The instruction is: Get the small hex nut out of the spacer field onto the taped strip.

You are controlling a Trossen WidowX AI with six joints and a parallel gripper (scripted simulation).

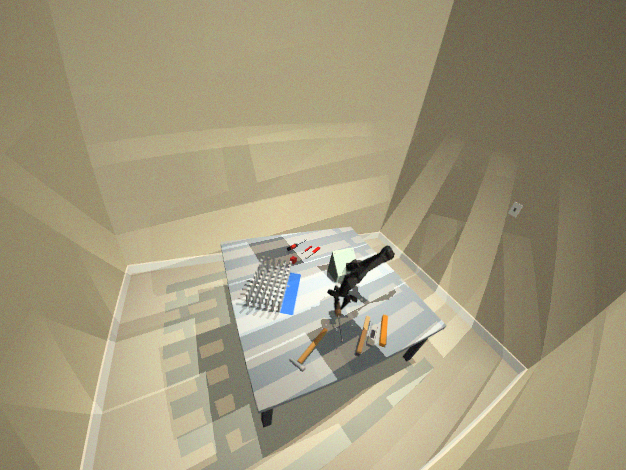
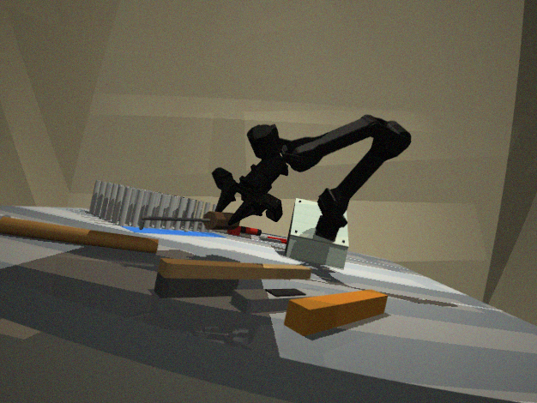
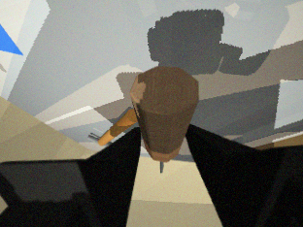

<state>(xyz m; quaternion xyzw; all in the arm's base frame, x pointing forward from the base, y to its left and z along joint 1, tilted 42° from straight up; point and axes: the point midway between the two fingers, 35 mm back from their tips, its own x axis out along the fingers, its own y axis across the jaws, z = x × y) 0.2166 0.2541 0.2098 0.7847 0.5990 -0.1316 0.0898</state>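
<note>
My gripper (image 1: 338, 306) (image 2: 223, 218) (image 3: 162, 130) is shut on the brown wooden handle of a hook tool (image 1: 340, 331) (image 2: 219, 219) (image 3: 165, 112). The tool's thin metal shaft points away from the arm base, with a short downward bend at its tip in the exterior view. It is held above the table, off to the side of the field. The grey metal spacers (image 1: 267, 285) (image 2: 126, 206) stand upright in rows. The blue taped strip (image 1: 291, 293) (image 2: 173, 232) (image 3: 7, 41) lies along their front. The hex nut cannot be made out in any view.
A wooden-handled hammer (image 1: 313, 346) (image 2: 78, 234), a long wooden-topped piece (image 1: 363, 334) (image 2: 234, 269), a grey block (image 2: 260, 301) and an orange bar (image 1: 383, 330) (image 2: 338, 309) lie on the table. Red-handled tools (image 1: 316, 250) and a red block (image 1: 293, 260) lie beyond the field. A pale green box (image 2: 316, 251) stands by the arm.
</note>
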